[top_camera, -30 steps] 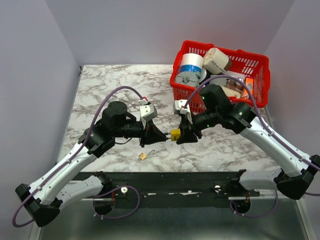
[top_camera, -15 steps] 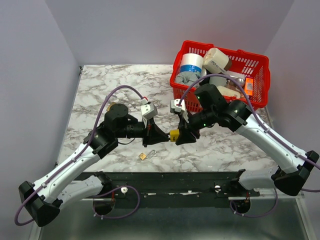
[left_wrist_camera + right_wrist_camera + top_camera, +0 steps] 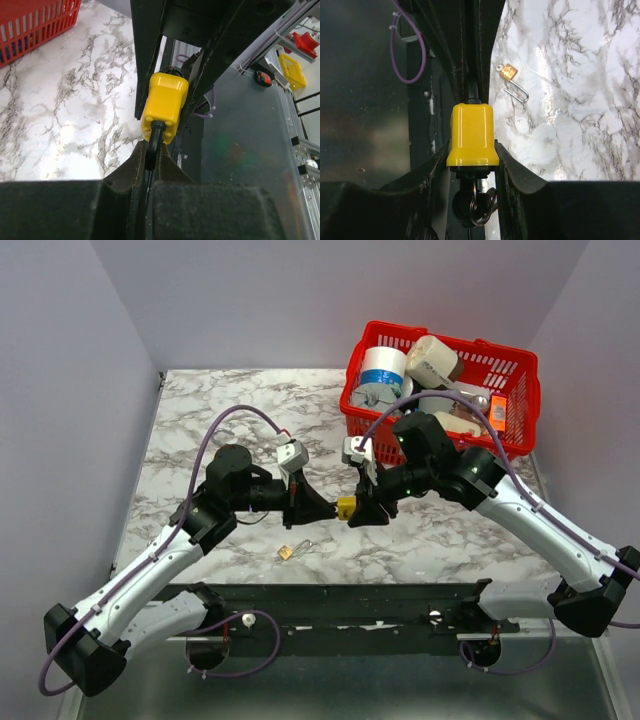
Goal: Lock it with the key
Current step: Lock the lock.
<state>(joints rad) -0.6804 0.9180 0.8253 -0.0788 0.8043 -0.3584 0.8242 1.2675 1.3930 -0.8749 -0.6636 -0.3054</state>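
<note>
Our right tool (image 3: 471, 150) clamps the light, rigid, slick yellow padlock (image 3: 165, 107) by its flat sides; our left tool (image 3: 150, 161) pinches what looks like its thin black shackle (image 3: 155, 136).

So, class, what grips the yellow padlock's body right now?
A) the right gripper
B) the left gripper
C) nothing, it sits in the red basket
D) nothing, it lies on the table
A: the right wrist view shows the yellow padlock wedged in the right gripper, while the left gripper pinches only its black shackle.
</note>
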